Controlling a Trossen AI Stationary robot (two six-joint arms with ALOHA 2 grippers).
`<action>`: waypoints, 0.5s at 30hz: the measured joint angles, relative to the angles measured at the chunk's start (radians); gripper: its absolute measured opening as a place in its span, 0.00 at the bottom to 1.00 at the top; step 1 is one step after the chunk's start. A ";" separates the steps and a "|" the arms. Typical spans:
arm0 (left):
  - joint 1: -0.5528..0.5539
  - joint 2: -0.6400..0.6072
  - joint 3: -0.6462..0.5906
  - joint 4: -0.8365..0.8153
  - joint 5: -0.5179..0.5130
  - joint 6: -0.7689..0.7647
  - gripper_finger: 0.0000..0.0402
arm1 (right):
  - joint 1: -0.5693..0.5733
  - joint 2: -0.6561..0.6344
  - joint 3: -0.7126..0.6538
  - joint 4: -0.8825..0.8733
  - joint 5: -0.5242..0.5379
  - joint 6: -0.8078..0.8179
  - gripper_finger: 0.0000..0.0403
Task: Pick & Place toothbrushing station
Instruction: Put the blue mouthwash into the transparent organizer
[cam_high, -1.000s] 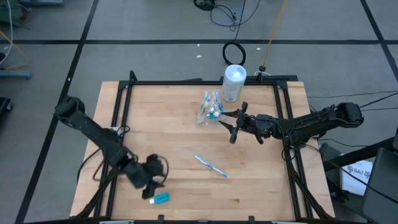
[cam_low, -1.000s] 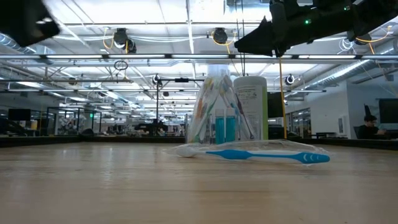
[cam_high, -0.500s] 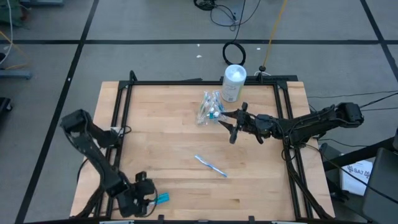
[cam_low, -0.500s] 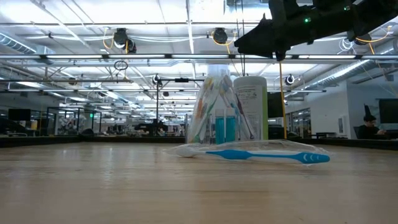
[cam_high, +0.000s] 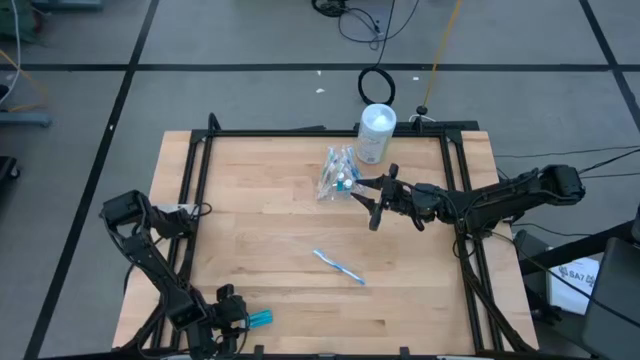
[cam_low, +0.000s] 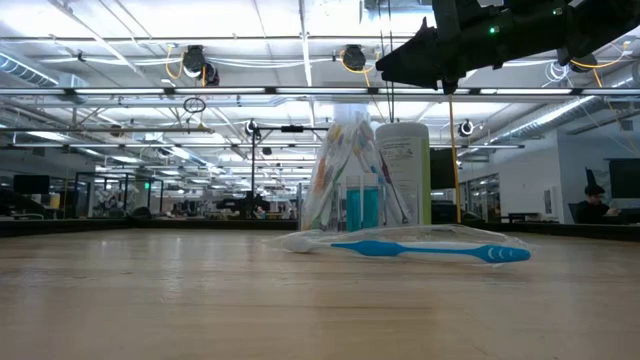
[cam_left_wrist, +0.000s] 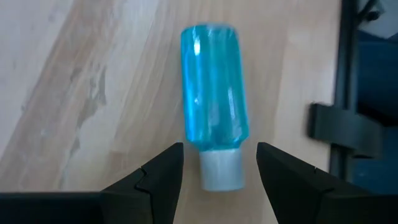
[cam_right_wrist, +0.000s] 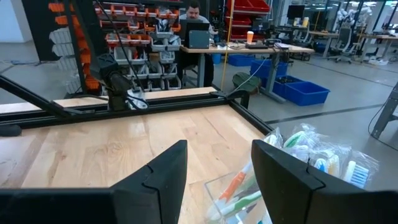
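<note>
A small blue toothpaste tube (cam_left_wrist: 213, 111) with a white cap (cam_left_wrist: 221, 171) lies flat on the wooden table near its near left corner (cam_high: 261, 318). My left gripper (cam_left_wrist: 219, 180) is open and slants down at it, one finger on each side of the cap without touching. A blue toothbrush (cam_high: 338, 266) in a clear wrapper lies mid-table (cam_low: 420, 248). The crinkly clear bag (cam_high: 338, 172) of toothbrushes stands at the far middle (cam_right_wrist: 298, 158). My right gripper (cam_high: 364, 203) hovers open and level just to its right, above the table.
A white cylindrical canister (cam_high: 376, 133) stands behind the bag at the table's far edge. A black frame rail (cam_left_wrist: 348, 93) runs along the table edge close to the tube. A person sits at a desk beyond the table (cam_right_wrist: 196, 15).
My left gripper has swung toward the table's near left corner and sunk toward the board, turning until its fingers point at the blue tube's cap. The tube has not moved. My right arm has kept still.
</note>
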 joint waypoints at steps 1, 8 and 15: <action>0.000 0.009 0.000 0.000 0.007 -0.008 0.53 | 0.000 0.000 0.000 0.002 0.000 0.000 0.43; -0.007 0.034 0.004 -0.005 0.002 -0.016 0.53 | 0.000 0.000 0.000 0.004 0.000 0.008 0.42; -0.018 0.034 0.003 -0.014 0.008 -0.015 0.53 | 0.000 0.000 0.000 0.006 0.000 0.009 0.42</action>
